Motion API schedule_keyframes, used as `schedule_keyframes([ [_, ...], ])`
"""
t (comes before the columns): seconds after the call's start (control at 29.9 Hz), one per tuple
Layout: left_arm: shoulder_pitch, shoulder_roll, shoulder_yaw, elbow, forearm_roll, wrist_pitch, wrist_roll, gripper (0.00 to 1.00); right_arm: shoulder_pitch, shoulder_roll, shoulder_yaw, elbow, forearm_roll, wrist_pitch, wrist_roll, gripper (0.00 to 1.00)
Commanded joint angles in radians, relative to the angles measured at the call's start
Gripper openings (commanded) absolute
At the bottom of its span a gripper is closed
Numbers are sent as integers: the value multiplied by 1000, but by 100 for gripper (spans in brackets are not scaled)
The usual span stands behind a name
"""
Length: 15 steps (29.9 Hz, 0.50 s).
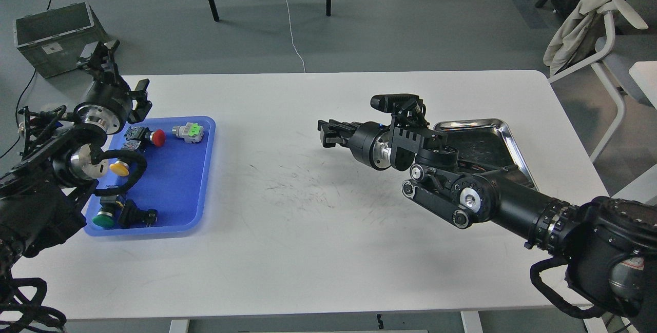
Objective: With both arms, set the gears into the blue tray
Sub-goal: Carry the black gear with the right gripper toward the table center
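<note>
The blue tray (203,179) lies at the table's left end. It holds red (158,138), yellow (119,169) and green (104,220) push-button switches, but I make out no gears in it. My left gripper (99,55) hangs beyond the tray's far left corner, pointing away, its fingers too dark to separate. My right gripper (327,134) reaches left over the table's middle, well short of the blue tray. Its fingers form one dark block, and I cannot see whether anything is between them. No gears are visible anywhere.
A shiny steel tray (505,135) with a dark inside lies at the right, partly covered by my right arm. On the floor, a grey crate (49,35) stands at the far left, a chair (605,30) at the far right, and a cable runs behind the table.
</note>
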<state>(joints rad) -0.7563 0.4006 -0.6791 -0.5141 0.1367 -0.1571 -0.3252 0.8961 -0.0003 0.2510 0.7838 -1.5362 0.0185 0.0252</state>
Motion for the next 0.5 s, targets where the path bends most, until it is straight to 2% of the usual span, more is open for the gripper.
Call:
schedule_keyframes([
  [0.0,-1,1,0,0,0,-1,0,99,-20,0,-50,64,71,0,-1,2],
  [0.2,-3,0,0,0,0,-1,0,98,-52,0,-131,164,179,6,1,2],
  [0.47,-5,1,0,0,0,-4,0,98,-80,0,-176,158,176,5,-1,2],
])
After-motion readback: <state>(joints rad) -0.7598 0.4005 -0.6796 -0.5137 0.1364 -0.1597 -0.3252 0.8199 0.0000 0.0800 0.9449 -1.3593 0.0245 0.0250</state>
